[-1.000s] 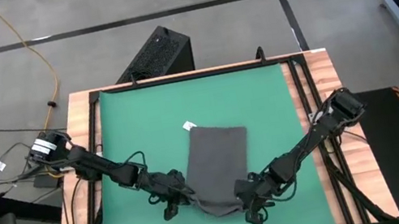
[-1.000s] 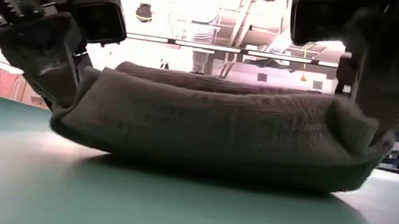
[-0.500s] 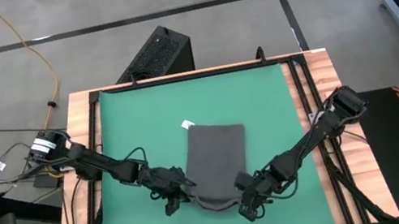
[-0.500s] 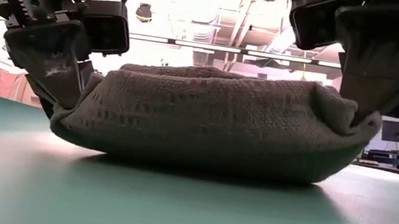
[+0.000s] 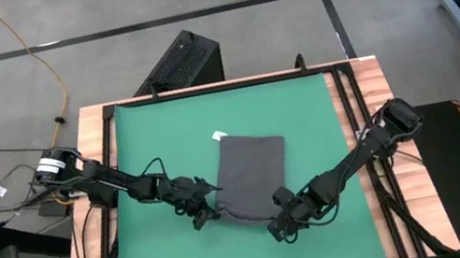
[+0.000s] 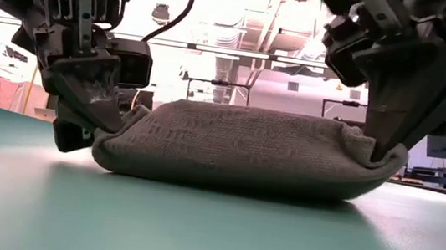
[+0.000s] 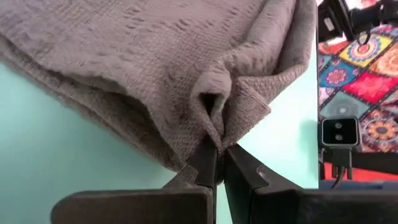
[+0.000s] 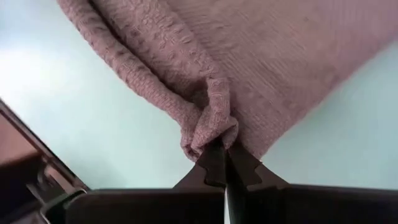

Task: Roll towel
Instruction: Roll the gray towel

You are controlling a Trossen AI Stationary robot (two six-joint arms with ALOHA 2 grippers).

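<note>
Dark grey towel (image 5: 251, 178), near edge folded over, white-tagged far corner, on green mat.

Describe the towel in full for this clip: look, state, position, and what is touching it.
The towel is a plain dark grey, soft woven-looking cloth with a small white tag at its far corner. It lies on the green mat, near the middle. Its near edge is folded over into a low, thick roll, seen end to end in the low view. The left gripper is shut on one near corner and the right gripper on the other, each pinching bunched cloth.
</note>
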